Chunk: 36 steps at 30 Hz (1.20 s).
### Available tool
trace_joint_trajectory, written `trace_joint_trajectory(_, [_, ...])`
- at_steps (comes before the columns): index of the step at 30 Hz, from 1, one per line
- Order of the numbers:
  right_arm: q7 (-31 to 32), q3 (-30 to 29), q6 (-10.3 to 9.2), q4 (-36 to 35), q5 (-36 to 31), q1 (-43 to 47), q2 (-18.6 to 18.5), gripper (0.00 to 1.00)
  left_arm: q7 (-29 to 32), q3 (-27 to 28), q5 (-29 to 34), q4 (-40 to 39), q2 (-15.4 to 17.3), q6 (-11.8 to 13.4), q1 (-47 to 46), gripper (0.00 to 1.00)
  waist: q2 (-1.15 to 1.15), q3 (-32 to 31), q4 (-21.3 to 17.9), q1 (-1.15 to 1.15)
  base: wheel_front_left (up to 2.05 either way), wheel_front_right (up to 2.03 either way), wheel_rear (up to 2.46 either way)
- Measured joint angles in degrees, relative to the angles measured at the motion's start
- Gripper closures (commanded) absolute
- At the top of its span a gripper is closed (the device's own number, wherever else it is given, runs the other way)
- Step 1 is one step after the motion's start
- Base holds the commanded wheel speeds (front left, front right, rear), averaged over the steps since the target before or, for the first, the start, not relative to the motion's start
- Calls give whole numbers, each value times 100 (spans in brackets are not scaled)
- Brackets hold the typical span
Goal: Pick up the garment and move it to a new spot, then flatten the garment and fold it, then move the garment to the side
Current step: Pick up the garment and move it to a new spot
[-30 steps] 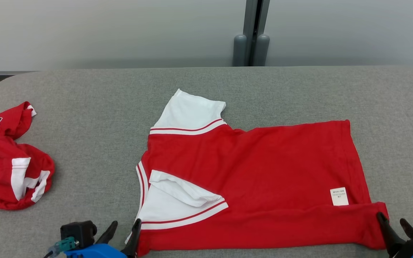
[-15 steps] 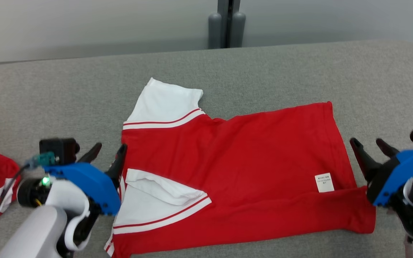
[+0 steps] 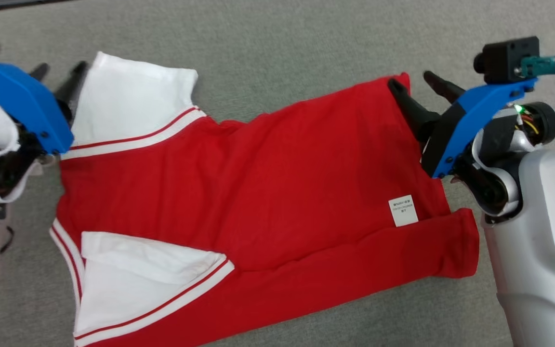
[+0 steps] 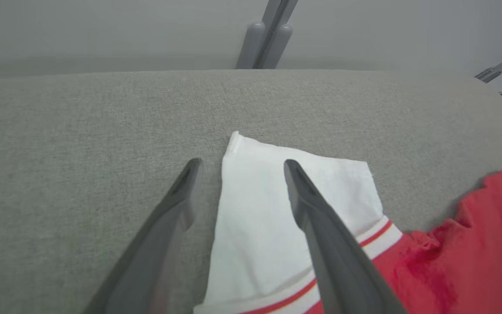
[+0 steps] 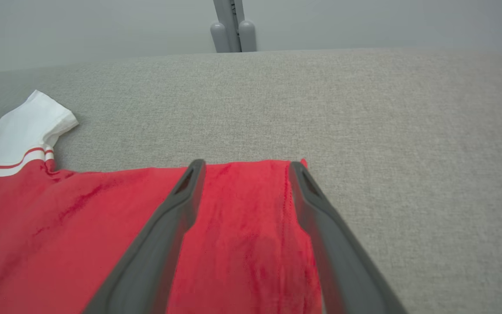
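Grey fabric surface (image 3: pixel 268 29), plain wall (image 4: pixel 103 35) behind, nothing fancy. Red garment (image 3: pixel 268 168) lies spread out mid-surface, sleeves to the left, hem to the right. The near strip (image 3: pixel 354 270) is already flipped up over the body, w/ the white label (image 3: pixel 403 210) sitting just past that fold. Near sleeve (image 3: pixel 138 284) lies folded in on top, far sleeve (image 3: pixel 133 101) sticks out flat.

What changed: a sec ago both pincers were down at the near corners of that folded strip. Now they've left that edge and swung across to the far one. Head cam tipped down too, so the whole pic shifted, and the shirt itself prob didn't move.

Left pincer (image 3: pixel 59 71) is at the far sleeve, spread wide. One finger is over bare surface, the other over white cloth, so it straddles the sleeve's left edge. Right pincer (image 3: pixel 411 79) is spread too, over the far-right hem corner, holding nothing. Can't tell if either actually touches cloth yet.

IMO the near fold is done and the far edge is next: drop, pinch both far corners, bring them toward the near side. The sleeve is a loose flap, so it could bunch if the left grab is shallow.
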Motion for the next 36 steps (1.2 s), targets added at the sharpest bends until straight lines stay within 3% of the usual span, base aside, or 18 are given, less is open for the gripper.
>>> trace_joint_trajectory(4, [-316,285,0,335,130,-341,30,0,277,-21,162,78,369,-62,-348,0,0,323,-275,0,0,0,0])
trace_joint_trajectory(10, [-736,492,0,720,330,-526,0,0,730,-202,300,-96,569,-60,-530,0,0,608,-459,0,0,0,0])
trace_joint_trajectory(24, [-1159,880,0,1109,647,-911,-51,0,954,-299,535,-133,873,89,-665,0,0,907,-734,-2,0,0,0])
trace_joint_trajectory(25, [-1167,893,0,1127,670,-945,-64,0,1005,-348,537,-135,899,23,-690,4,0,921,-742,-2,0,0,0])
trace_joint_trajectory(26, [-1191,904,0,1150,683,-976,-82,0,1050,-379,532,-136,920,-47,-710,77,0,930,-747,-2,0,0,0])
trace_joint_trajectory(27, [-1191,907,0,1178,683,-1008,-112,0,1104,-397,525,-136,934,-97,-716,100,0,939,-747,-2,0,0,0])
trace_joint_trajectory(32, [-1060,787,0,1347,521,-1217,-214,0,1195,-472,435,-171,851,-180,-727,100,0,948,-702,-2,0,0,0])
trace_joint_trajectory(36, [-584,781,0,1593,372,-1379,-269,0,1184,-541,441,-186,818,-235,-757,100,0,943,-615,-2,0,0,0])
